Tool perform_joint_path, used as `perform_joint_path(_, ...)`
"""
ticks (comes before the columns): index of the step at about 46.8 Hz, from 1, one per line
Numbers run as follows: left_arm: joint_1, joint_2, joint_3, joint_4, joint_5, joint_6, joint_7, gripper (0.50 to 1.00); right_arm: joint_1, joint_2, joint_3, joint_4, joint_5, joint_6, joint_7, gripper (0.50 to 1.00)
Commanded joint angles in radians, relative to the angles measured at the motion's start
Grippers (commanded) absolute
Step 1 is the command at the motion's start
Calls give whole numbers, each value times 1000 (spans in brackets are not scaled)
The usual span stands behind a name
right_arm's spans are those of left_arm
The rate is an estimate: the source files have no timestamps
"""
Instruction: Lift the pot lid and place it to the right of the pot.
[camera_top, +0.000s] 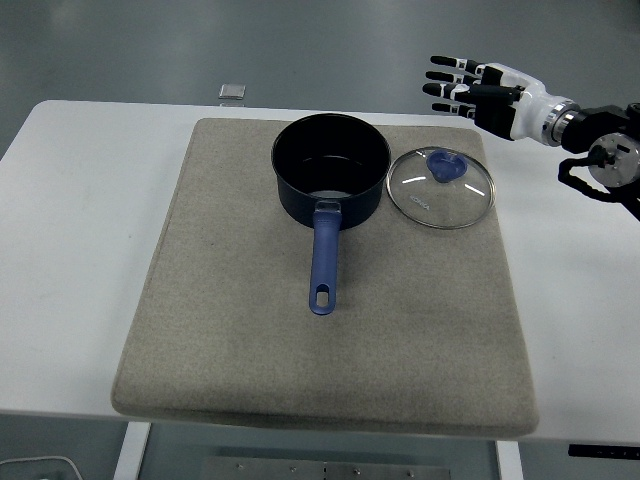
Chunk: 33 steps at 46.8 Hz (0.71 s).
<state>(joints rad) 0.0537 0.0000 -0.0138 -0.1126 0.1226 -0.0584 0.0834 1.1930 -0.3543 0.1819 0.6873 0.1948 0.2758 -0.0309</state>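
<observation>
A dark blue pot (330, 170) with a blue handle (324, 258) pointing toward me stands open on a grey mat (250, 330). A round glass lid (440, 188) with a blue knob (446, 167) lies flat on the mat just right of the pot. My right hand (462, 88) is open, fingers spread, raised above and behind the lid at the upper right, touching nothing. My left arm does not show.
The mat lies on a white table (80, 200). A small grey square object (232, 92) sits at the table's far edge, behind the pot.
</observation>
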Motion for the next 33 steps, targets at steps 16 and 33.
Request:
perform_joint_path(16,0,0,0,1,0,2,-1,1000,-38,17,4,-2,298,45,-20,907)
perform_joint_path(33,0,0,0,-1,0,0,-1,1000,-42,17,4,-15,284,45,-20,907)
